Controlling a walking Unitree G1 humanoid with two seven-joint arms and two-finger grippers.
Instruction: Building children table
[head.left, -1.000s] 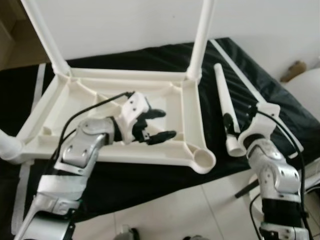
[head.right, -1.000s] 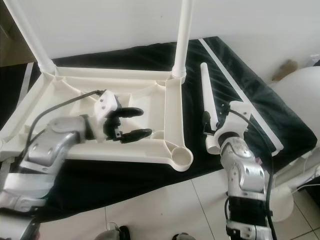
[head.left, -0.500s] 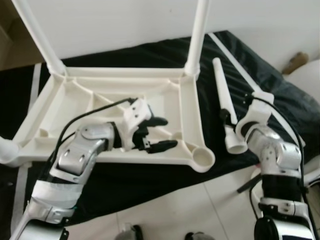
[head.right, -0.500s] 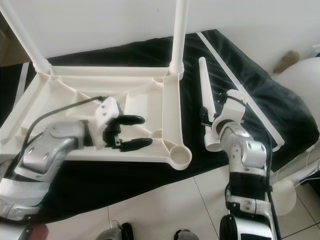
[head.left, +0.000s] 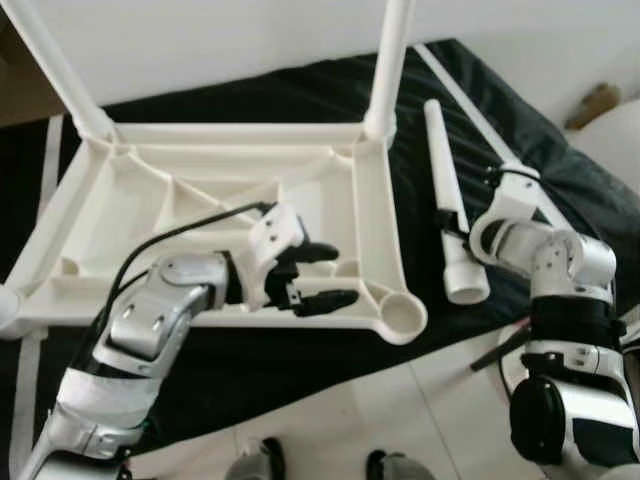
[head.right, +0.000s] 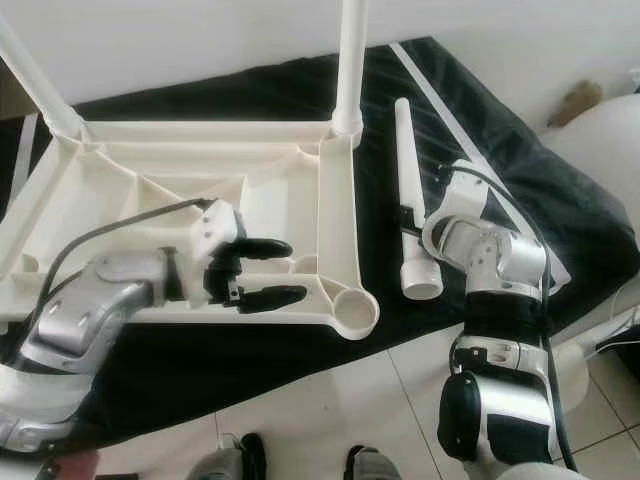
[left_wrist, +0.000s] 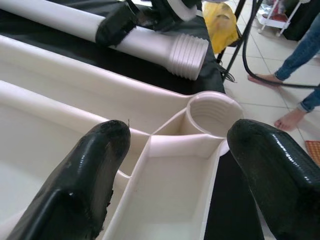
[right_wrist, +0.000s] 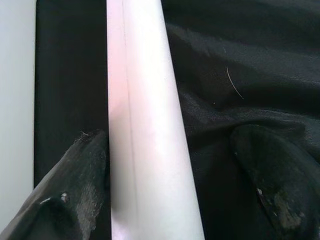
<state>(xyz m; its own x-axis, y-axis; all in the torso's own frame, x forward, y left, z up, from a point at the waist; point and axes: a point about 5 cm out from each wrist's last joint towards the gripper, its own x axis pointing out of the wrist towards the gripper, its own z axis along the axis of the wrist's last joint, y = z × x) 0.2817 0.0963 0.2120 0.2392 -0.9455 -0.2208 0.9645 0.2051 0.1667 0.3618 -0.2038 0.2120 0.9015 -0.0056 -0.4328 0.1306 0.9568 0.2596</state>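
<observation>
**Ana:** Since a second ago the right gripper (head.right: 412, 225) has swung inward, its elbow folding out, and its fingers now straddle the loose white tapered plastic leg (head.right: 408, 195), which lies on the black cloth (head.right: 520, 160).

**Ben:** Clamped yet?

**Ana:** No. In the right wrist view one finger (right_wrist: 75, 190) touches the leg's side and the other stands apart across bare cloth, so the jaws are spread. The left gripper (head.left: 318, 275), also spread, hovers inside the upturned white plastic tabletop (head.left: 200, 190), with the empty threaded corner socket (left_wrist: 212, 114) just ahead of its fingertips.

**Ben:** How should the grasp go?

**Ana:** Close squarely across the leg. A grip close to the ribbed end would likely make it easier to aim at that socket, and the left gripper could steady the frame.

**Ben:** Counts?

**Ana:** One tabletop, one loose leg, two legs (head.left: 388, 60) standing at the far corners, and probably a third fitted at the near left corner, though it is cropped. One socket is clearly empty.
</observation>
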